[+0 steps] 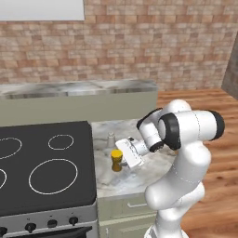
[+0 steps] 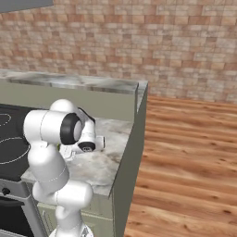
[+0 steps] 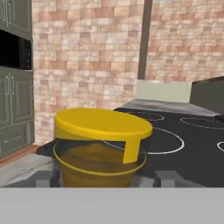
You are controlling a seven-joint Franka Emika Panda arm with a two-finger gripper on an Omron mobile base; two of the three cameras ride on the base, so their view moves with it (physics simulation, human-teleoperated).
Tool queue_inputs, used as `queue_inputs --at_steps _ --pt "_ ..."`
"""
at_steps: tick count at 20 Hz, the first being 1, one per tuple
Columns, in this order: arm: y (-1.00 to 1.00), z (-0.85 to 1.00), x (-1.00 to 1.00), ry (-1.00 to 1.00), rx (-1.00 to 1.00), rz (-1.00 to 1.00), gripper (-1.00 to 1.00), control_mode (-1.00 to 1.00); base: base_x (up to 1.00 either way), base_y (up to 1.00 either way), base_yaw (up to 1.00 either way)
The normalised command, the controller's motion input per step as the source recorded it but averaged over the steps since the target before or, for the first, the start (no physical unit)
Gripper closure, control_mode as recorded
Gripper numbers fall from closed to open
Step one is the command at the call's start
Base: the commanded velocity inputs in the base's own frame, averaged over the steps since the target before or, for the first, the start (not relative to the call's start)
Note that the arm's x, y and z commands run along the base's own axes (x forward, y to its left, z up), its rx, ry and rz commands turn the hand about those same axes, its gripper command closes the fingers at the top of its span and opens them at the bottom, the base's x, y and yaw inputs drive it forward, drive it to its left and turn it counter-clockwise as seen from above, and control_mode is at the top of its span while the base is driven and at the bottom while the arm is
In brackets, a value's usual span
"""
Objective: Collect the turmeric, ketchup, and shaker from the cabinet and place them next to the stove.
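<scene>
The turmeric point(image 1: 116, 159), a squat jar of brown powder with a yellow lid, stands upright on the marble counter point(image 1: 139, 179) just right of the stove point(image 1: 46, 167). My gripper point(image 1: 120, 158) reaches in low from the right and is open, its fingers on either side of the jar. In the hand view the turmeric point(image 3: 100, 144) sits close between the fingertips point(image 3: 168, 178), with a small gap on the right. The small grey shaker point(image 1: 110, 138) stands upright on the counter just behind the jar. The ketchup and the cabinet are out of view.
The black stove point(image 3: 183, 140) lies just beyond the jar. A raised counter point(image 1: 79, 88) runs along the brick wall behind. The counter's right edge point(image 2: 132, 139) drops to a wooden floor. Dark green cupboards point(image 3: 13, 109) stand far off.
</scene>
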Motion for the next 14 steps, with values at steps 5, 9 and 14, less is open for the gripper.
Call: queue_inputs --at_steps 5,9,14 --pt "-0.01 0.19 0.00 0.00 0.00 0.00 -1.00 -1.00 0.00 0.00 0.00" --pt "-0.05 0.33 -0.09 0.00 0.00 0.00 -1.00 -1.00 0.00 0.00 0.00" --pt "-0.09 0.32 -0.20 0.00 0.00 0.00 -1.00 -1.00 0.00 0.00 0.00"
